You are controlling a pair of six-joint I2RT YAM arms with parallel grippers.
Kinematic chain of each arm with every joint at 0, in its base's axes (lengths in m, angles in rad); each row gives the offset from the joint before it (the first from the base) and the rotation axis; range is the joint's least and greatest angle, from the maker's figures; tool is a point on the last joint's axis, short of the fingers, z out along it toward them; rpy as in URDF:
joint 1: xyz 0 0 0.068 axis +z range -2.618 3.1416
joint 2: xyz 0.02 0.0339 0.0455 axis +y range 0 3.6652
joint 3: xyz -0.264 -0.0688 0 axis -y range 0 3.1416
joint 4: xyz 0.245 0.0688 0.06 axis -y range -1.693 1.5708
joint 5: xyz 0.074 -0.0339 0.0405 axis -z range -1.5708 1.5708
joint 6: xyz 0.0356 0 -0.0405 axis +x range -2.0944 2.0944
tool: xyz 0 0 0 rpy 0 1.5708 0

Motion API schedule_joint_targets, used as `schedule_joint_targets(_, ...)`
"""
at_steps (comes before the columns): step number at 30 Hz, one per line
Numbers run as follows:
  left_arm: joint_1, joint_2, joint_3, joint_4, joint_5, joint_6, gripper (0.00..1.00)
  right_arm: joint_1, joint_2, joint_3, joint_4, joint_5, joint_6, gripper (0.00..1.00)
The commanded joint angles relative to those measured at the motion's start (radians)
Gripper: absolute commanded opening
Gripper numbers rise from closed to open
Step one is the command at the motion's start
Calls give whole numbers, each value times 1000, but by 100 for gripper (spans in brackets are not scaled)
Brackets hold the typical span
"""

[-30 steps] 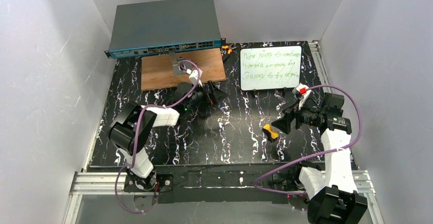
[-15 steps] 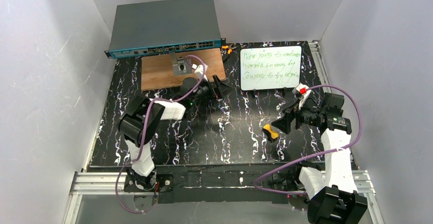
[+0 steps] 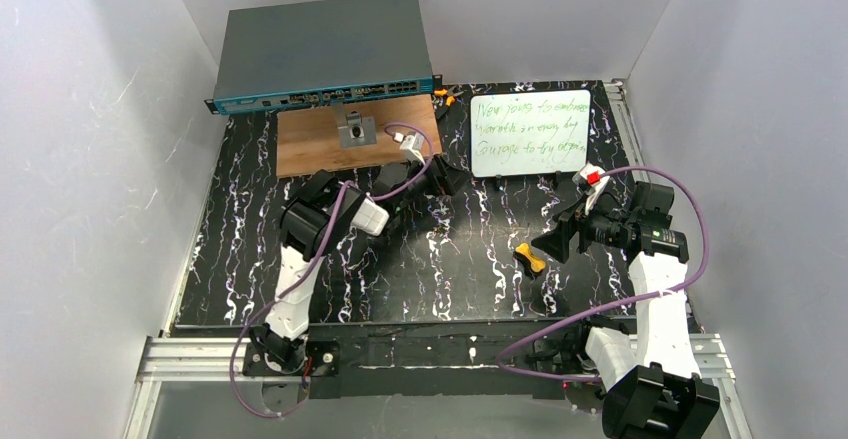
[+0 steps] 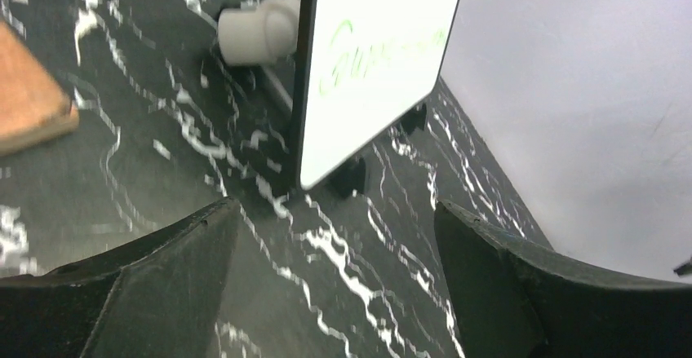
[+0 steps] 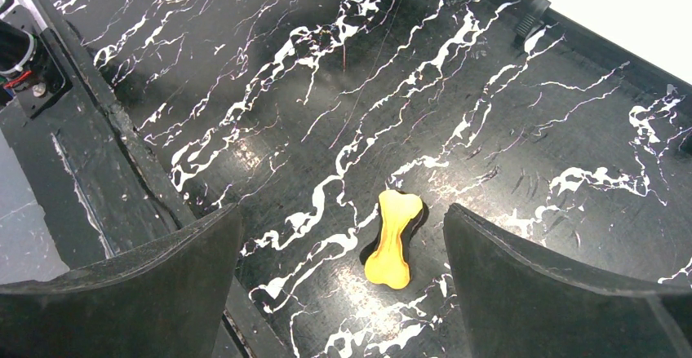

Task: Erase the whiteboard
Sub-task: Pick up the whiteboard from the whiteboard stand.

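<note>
Hovering spread wide and empty, the right hand (image 5: 343, 293) hangs over the yellow eraser (image 5: 394, 238) at 4 o'clock on the bench (image 3: 400, 279). The whiteboard (image 3: 530, 132), its green writing intact, sits at 1 o'clock. The left hand (image 4: 334, 293), also released, is near its 7 o'clock corner. A careless nudge there could slide the board, and an off-centre pinch could flick the eraser away.
</note>
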Motion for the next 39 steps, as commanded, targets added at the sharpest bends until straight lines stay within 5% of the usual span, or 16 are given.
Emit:
schedule_joint_targets(1,2,25,142,62,0,54,86,-7,3,1,12,-24,-2,98)
schedule_joint_targets(19,46,255,495,-71,136,-41,60,-6,1,8,2,-28,-6,100)
schedule_joint_targets(39,51,388,664,-38,235,-128,37,-6,6,9,1,-21,-7,100)
